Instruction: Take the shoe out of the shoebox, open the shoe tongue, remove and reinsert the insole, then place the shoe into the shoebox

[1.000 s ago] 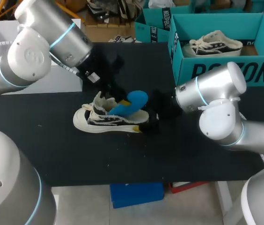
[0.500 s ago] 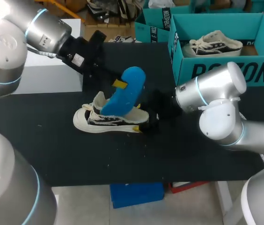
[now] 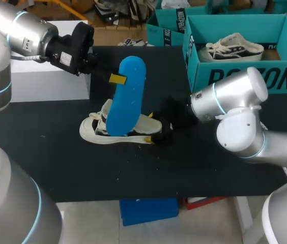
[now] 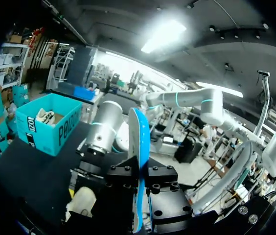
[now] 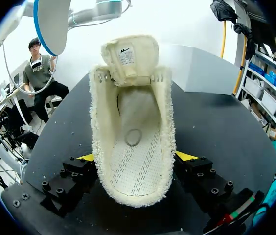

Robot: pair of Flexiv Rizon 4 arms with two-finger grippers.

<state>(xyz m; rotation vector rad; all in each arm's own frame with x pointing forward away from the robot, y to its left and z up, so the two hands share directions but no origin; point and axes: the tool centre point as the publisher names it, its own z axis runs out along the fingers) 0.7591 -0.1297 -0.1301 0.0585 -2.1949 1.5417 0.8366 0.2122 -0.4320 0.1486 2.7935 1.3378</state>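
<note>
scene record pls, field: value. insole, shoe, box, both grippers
insole: blue, out of the shoe, held near upright over it
shoe: on table, tongue open, no insole inside
left gripper: shut on insole
right gripper: shut on shoe, at the heel
shoebox: open, second shoe inside

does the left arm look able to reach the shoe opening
Probably yes: the shoe gapes open, the right tool grips only its sides, and the left tool holds the insole above.
</note>
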